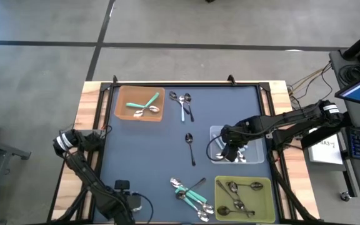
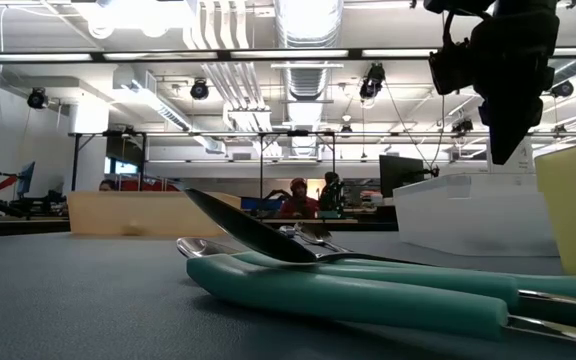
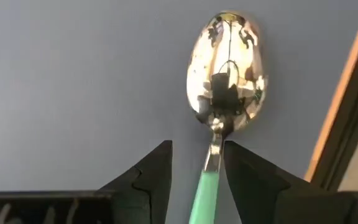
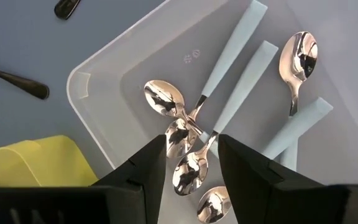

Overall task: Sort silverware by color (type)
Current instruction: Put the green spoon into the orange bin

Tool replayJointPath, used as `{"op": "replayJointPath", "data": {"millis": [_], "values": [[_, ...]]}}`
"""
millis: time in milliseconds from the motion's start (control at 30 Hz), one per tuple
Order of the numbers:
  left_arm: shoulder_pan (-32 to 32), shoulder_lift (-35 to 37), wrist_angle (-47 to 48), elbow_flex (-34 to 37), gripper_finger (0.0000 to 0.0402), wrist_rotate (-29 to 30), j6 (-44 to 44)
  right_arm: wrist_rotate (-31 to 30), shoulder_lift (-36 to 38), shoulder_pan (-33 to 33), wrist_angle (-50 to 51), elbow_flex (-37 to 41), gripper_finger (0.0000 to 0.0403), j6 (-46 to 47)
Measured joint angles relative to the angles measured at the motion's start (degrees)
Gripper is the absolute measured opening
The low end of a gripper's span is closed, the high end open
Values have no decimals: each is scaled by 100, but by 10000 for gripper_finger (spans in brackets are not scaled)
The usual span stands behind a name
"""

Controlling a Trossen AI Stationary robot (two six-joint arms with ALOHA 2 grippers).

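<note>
I see my left gripper (image 3: pixel 197 177) open over a teal-handled spoon (image 3: pixel 225 74) on the dark mat (image 1: pixel 142 150), while my right gripper (image 4: pixel 191 165) hangs, jaws spread, over the clear tray (image 4: pixel 114 65) of light-blue-handled spoons (image 4: pixel 229 78).

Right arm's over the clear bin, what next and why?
Probably lift the right gripper toward the light-blue spoon lying on the mat: it hangs open and empty over the clear bin, which holds light-blue spoons. The left gripper is at a teal spoon.
</note>
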State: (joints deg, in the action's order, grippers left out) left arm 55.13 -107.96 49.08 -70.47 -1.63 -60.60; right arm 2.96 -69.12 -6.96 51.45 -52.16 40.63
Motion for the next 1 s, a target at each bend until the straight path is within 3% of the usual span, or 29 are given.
{"op": "replayJointPath", "data": {"millis": [267,500,667,833,1000], "values": [[-51,48,-760,425,121,-81,-415,-2,0,0,6,0,137,-14],[-343,37,-703,412,15,-472,-763,-3,0,0,5,0,137,-18],[-694,33,-534,379,7,-555,-1220,1,0,0,8,0,137,-85],[-1244,12,-344,175,2,-72,-977,0,0,0,8,0,137,-216],[-2055,11,265,-219,1,625,-145,-4,0,14,6,0,137,-494]]}}
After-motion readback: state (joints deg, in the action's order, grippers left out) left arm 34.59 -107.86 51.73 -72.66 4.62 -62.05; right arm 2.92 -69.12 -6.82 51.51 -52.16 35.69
